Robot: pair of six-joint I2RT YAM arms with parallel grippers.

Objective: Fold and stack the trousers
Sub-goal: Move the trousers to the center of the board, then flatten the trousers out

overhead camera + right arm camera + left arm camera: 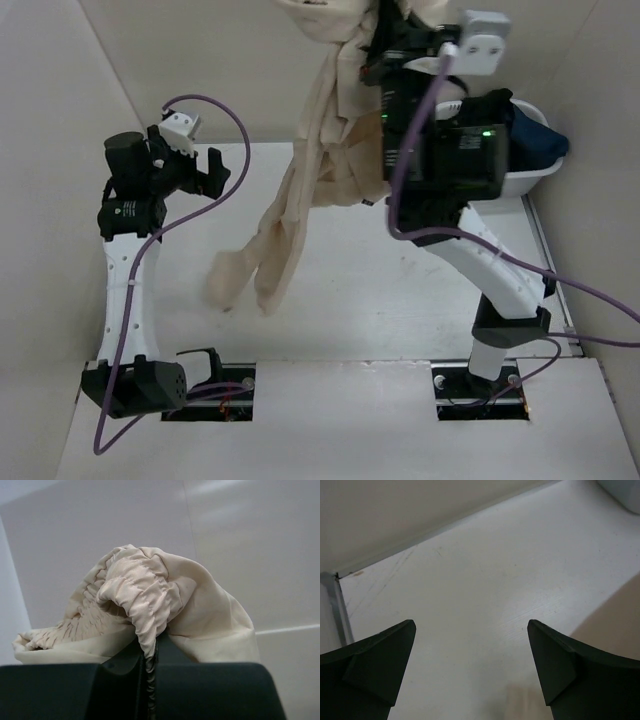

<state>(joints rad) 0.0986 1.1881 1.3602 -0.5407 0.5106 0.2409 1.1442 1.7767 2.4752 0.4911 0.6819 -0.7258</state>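
Observation:
The beige trousers hang from high up at the top of the top view, their legs trailing down so the cuffs rest on the white table. My right gripper is raised high and shut on the gathered elastic waistband, which bunches over the closed jaws in the right wrist view. My left gripper is open and empty above the table's back left, left of the hanging legs. In the left wrist view its fingers frame bare table, with a strip of beige cloth at the right edge.
A white basket at the back right holds a dark navy-blue garment. Beige walls enclose the table at the back and sides; the back-left corner shows in the left wrist view.

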